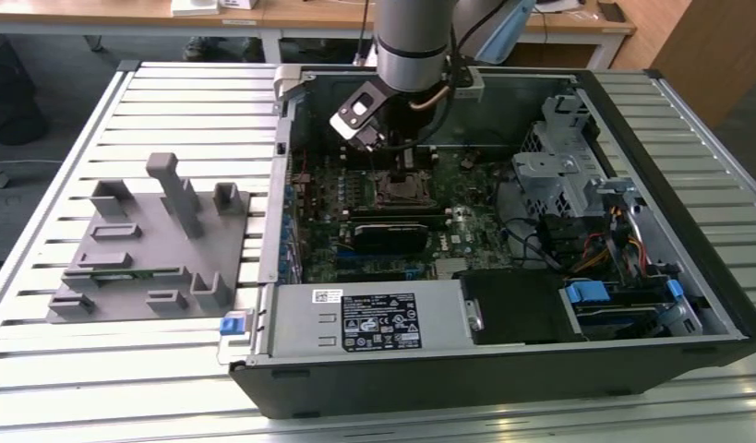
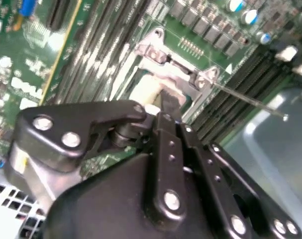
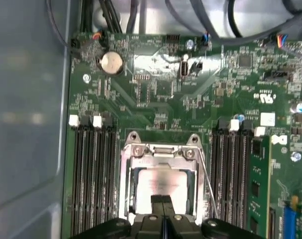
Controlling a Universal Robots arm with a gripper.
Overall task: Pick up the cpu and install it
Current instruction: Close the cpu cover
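Your gripper (image 3: 162, 200), tips pressed together, above the cpu (image 3: 163, 181) in the socket (image 3: 160, 150); likely light, rigid, fragile; take its edges.

Even overhead light in exterior view; slatted table (image 1: 168, 101) bright, computer case (image 1: 476, 383) interior dimmer, shadowed. Wrist views soft: white glare on cpu (image 3: 163, 181) lid and motherboard (image 3: 155, 64); gripper (image 2: 165, 102) close, blurred
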